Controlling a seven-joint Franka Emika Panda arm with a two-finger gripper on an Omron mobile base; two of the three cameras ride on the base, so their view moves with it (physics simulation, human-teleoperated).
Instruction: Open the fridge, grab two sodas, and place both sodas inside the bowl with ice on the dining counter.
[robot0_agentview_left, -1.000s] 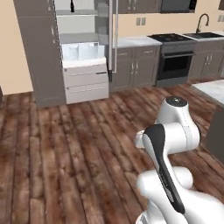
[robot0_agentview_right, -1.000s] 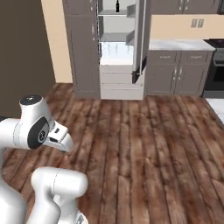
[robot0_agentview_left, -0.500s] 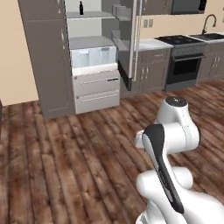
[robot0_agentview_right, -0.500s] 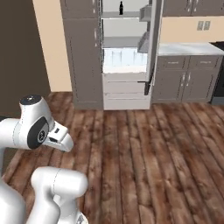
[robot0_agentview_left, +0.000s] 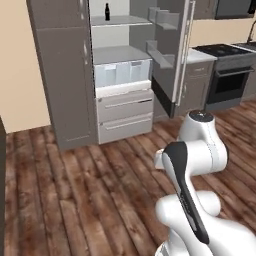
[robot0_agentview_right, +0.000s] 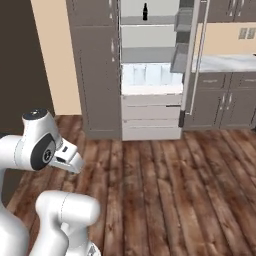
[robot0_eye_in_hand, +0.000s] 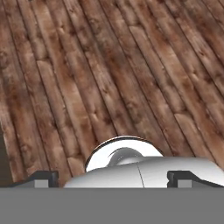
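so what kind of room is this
A home kitchen, rendered: an open fridge with a soda on its top shelf, a stove among grey cabinets, and a wood plank floor.

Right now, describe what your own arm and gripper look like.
The arm is glossy white, built of rounded, bulbous segments. A dark, near-black band runs along its side in the left base view, and a dark round joint face with a grey centre shows in the right base view. No loose cables or lettering are visible. The gripper has two small dark, blocky finger tips with grey faces.
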